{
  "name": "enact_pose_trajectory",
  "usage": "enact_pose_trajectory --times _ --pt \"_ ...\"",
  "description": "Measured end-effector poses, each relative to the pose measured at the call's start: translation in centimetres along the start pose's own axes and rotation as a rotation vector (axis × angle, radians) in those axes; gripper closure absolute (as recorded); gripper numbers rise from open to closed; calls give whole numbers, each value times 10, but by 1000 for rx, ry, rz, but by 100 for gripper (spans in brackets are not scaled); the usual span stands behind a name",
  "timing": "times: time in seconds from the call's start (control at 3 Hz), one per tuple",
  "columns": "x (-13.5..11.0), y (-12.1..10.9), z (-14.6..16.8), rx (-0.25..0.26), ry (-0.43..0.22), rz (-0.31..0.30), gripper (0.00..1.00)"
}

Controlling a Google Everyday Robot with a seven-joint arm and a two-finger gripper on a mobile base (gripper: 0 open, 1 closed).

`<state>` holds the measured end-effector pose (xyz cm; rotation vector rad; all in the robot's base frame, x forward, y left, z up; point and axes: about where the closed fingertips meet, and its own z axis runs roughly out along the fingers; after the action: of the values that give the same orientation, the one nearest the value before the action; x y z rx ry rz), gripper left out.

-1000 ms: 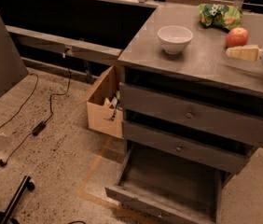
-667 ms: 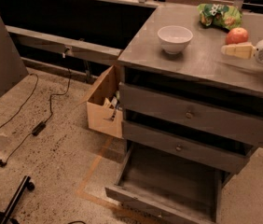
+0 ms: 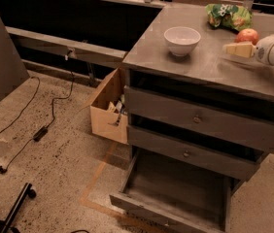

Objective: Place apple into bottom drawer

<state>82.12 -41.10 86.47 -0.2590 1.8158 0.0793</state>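
Claw (image 3: 234, 48) nr apple (image 3: 247, 35); btm drawer (image 3: 176, 186) open.

No text, brand, number or sign can be read anywhere. The green snack bag (image 3: 228, 16) at the far right of the countertop (image 3: 200, 69) carries white and coloured print, but none of it can be made out. The cardboard box (image 3: 109, 108) on the floor to the left shows no legible label. The gripper (image 3: 230, 48), over the countertop's right side just beside the apple (image 3: 247, 35), bears no readable marking.
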Motion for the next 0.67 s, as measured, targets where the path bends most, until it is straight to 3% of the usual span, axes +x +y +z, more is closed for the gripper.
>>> enact_pose_trajectory --times 0.33,0.67 --pt "3 -2 15 5 0 14 16" --pt "5 -4 23 5 2 22 39"
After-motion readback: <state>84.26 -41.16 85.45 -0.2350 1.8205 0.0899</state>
